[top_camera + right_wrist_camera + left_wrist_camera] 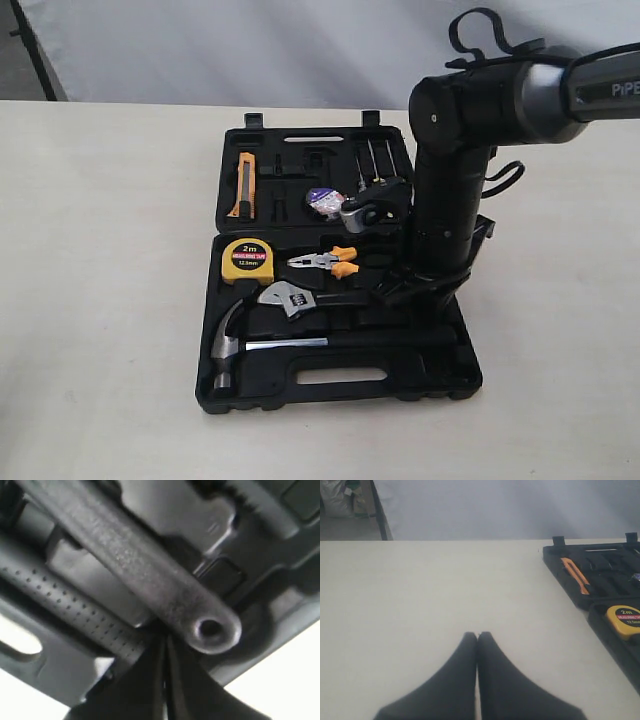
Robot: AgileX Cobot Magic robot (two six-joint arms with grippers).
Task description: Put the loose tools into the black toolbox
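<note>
Chrome hammer (285,344), rigid and likely head-heavy, lies nearest in the black toolbox (440,385); the stiff, slick wrench (298,300) just behind looks best gripped mid-handle. Right hand (165,642), fingers together, sits at the wrench's tail; left hand (478,637), also together, hovers above the table (420,605).

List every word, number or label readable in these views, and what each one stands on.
"2m": on the yellow tape measure, at the top of its round label.
"PiPE", cut off at the picture's edge: on the right arm.
Red band and small line under "2m": too small to read.
Marks on the adjustable wrench head: too small to read.
</note>
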